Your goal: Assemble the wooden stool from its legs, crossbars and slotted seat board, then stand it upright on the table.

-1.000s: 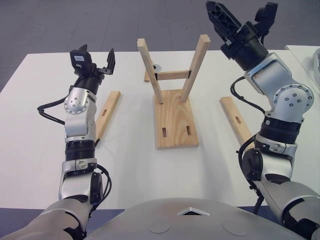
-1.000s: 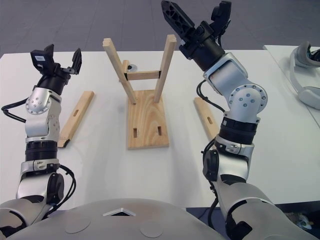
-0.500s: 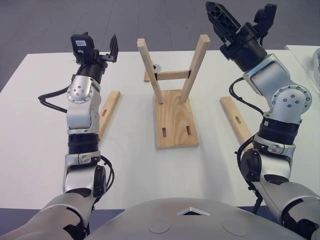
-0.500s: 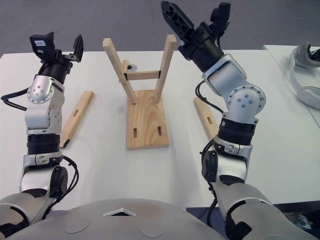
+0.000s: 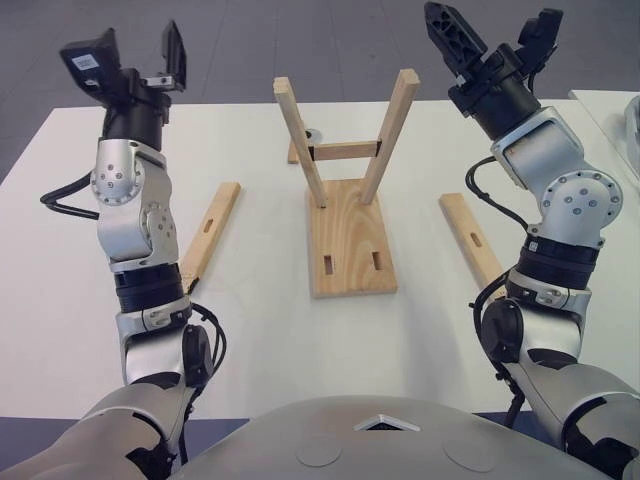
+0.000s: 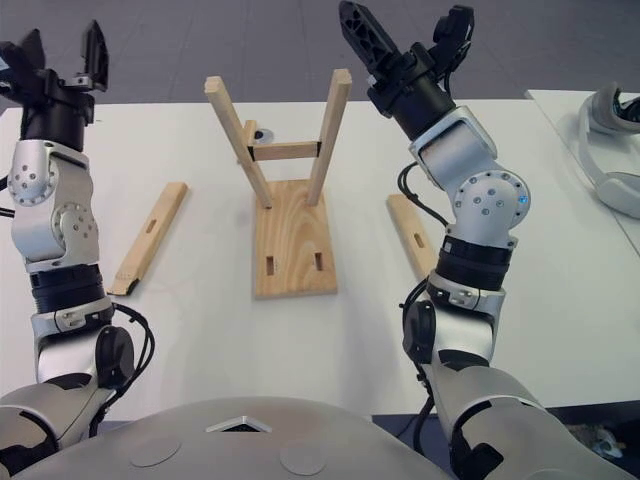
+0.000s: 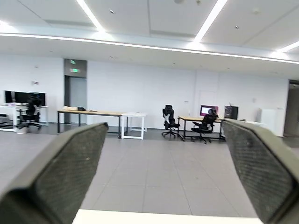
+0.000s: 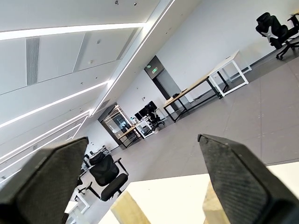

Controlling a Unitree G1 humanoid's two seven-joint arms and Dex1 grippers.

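Observation:
The slotted seat board (image 5: 350,240) lies flat mid-table. Two legs (image 5: 300,140) (image 5: 391,135) stand in its far slots, joined by a crossbar (image 5: 345,151); the two near slots (image 5: 328,263) are empty. One loose slotted leg (image 5: 212,228) lies left of the board, another (image 5: 472,240) to its right. My left gripper (image 5: 130,50) is open, raised high above the table's far left, holding nothing. My right gripper (image 5: 490,20) is open too, raised beyond the standing right leg. The right wrist view catches both leg tops (image 8: 128,210) under its fingers (image 8: 238,172).
A small grey part (image 5: 316,136) lies on the white table (image 5: 260,340) behind the standing legs. A white headset-like object (image 6: 612,110) rests on a neighbouring table at the far right. Bare tabletop stretches in front of the board.
My left arm has risen and swung outward to the left, lifting its open gripper well above the table. The right gripper has shifted slightly to the right. The wooden parts have not moved.

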